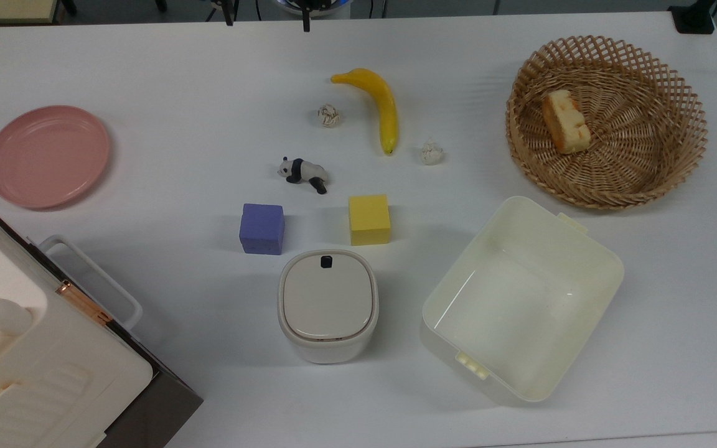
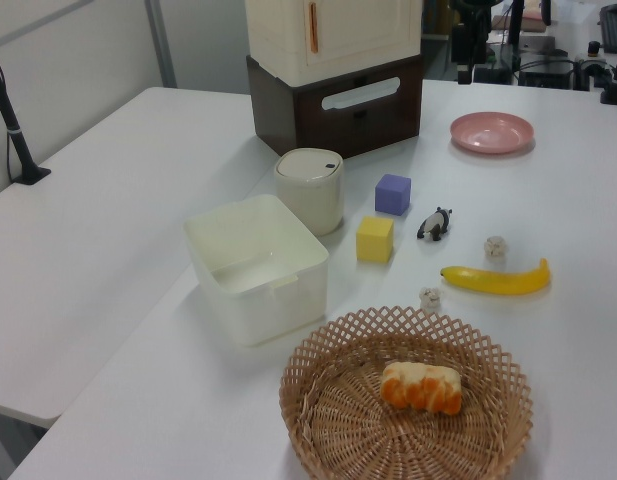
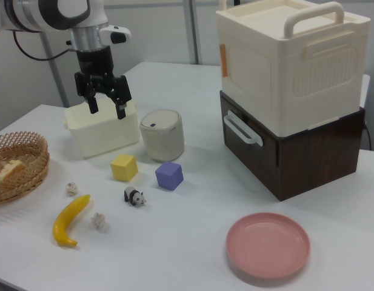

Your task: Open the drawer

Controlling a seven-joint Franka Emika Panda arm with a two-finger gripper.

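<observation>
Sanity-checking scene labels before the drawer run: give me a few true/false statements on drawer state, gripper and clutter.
1. The dark brown drawer with the white loop handle is shut. True.
2. The two-finger gripper grips the handle. False: it hangs open in the air, apart from the drawer.
3. The woven wicker basket holds the yellow banana. False: it holds a piece of cake; the banana lies on the table.
4. The round pink plate holds nothing. True.
5. The small white bin has its lid on. True.
</observation>
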